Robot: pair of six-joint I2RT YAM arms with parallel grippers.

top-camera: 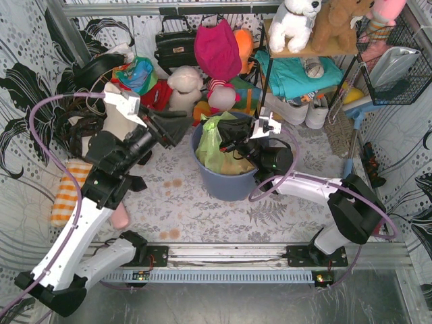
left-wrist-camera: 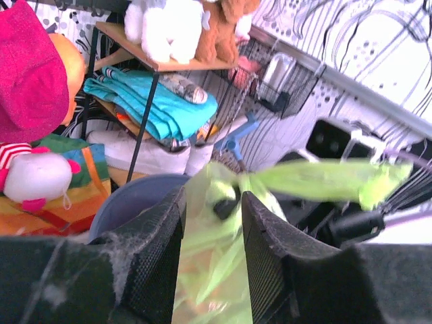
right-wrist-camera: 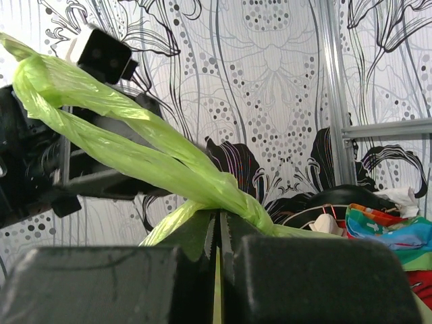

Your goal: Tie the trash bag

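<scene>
While the thin, translucent light-green plastic trash bag sits in the round blue-grey plastic bin, the right gripper pinches its twisted neck strands between pressed-together fingers, and the left gripper holds its fingers spread, film showing between them. The tie seems midway. Next, the left gripper must close on one strand and pull against the right gripper's hold.

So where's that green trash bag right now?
In the top view the trash bag sits in the blue-grey bin at mid-table, between the left gripper and the right gripper, which pinches its stretched top.
</scene>
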